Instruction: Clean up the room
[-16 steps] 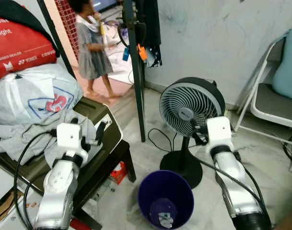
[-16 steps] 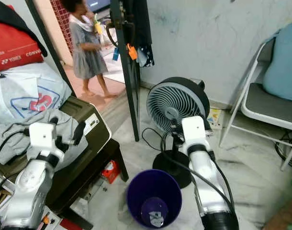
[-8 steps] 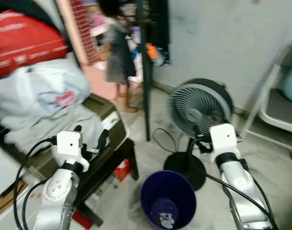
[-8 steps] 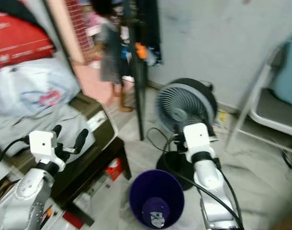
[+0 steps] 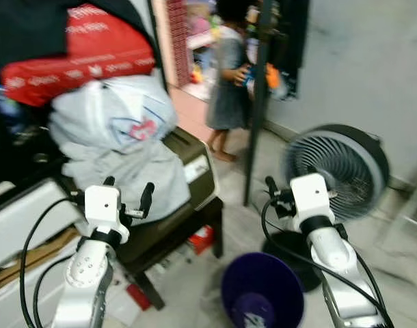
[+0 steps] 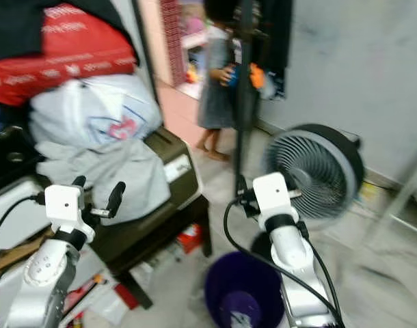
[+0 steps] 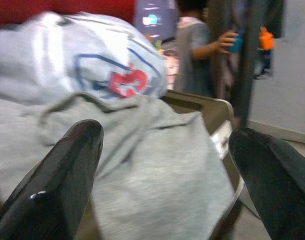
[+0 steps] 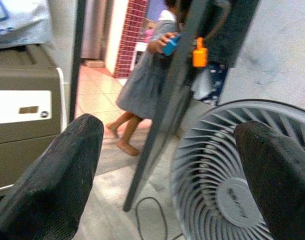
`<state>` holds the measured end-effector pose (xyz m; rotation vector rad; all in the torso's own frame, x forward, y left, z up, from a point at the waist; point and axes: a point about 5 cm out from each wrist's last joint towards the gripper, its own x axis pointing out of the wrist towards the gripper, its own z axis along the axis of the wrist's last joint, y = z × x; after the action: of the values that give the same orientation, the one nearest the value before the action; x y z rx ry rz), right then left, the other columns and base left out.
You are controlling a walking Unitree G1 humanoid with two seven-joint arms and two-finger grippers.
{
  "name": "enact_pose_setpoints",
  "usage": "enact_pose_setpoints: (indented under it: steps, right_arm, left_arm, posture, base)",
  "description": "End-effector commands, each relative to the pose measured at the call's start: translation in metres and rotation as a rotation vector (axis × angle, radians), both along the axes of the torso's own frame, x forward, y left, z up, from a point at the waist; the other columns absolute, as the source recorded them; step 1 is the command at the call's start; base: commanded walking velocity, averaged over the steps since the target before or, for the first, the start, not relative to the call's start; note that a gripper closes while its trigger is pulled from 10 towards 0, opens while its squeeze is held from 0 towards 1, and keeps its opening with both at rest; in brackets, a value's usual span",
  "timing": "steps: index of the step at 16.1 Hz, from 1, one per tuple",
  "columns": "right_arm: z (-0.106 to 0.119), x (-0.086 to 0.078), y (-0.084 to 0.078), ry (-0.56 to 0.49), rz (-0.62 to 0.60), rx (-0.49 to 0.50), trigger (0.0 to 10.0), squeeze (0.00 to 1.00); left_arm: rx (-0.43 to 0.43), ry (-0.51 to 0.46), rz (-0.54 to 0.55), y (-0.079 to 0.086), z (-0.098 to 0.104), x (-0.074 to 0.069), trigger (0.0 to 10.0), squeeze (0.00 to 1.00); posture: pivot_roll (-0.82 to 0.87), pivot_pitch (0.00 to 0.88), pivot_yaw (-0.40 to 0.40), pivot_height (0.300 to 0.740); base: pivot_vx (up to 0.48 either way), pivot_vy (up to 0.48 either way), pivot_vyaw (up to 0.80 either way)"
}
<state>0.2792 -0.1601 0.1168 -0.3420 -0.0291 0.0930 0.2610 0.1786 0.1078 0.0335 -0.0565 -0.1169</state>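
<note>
A grey garment lies crumpled on a dark olive machine that sits on a low dark table. My left gripper is raised just in front of the garment, open and holding nothing; in the left wrist view the garment lies between the black fingers. A purple bin stands on the floor between my arms. My right gripper is raised above the bin, open and holding nothing, facing a black pole and a floor fan.
A white plastic bag and a red bag are piled behind the garment. The round fan stands at the right by the grey wall. A person in a grey dress stands in the doorway beyond the pole. Clutter lies under the table.
The camera has swung left, so the pile fills more of the picture and the fan and bin sit further right. Both grippers stay raised and open.
</note>
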Motion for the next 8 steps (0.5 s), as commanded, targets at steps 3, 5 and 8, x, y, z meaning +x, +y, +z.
enact_pose_setpoints:
  steps: [3, 5, 8]
  right_arm:
    - [0.0058, 0.0011, 0.007, -0.022, 0.037, -0.001, 10.0, 0.0]
    - [0.0074, 0.0022, 0.0064, -0.029, 0.042, -0.006, 10.0, 0.0]
    - [0.0081, 0.0032, 0.0067, -0.034, 0.058, -0.015, 10.0, 0.0]
  left_arm:
    - [0.007, -0.002, 0.076, 0.0066, 0.0019, 0.0035, 10.0, 0.0]
    - [0.008, -0.006, 0.089, 0.0091, 0.0021, 0.0062, 10.0, 0.0]
    - [0.009, -0.013, 0.094, 0.007, 0.0032, 0.0098, 10.0, 0.0]
  posture:
    - [-0.22, 0.0, 0.066, 0.74]
    - [-0.22, 0.0, 0.066, 0.74]
    - [-0.23, 0.0, 0.065, 0.74]
  base:
    - [0.0, 0.0, 0.8]
    - [0.0, 0.0, 0.8]
    - [0.0, 0.0, 0.8]
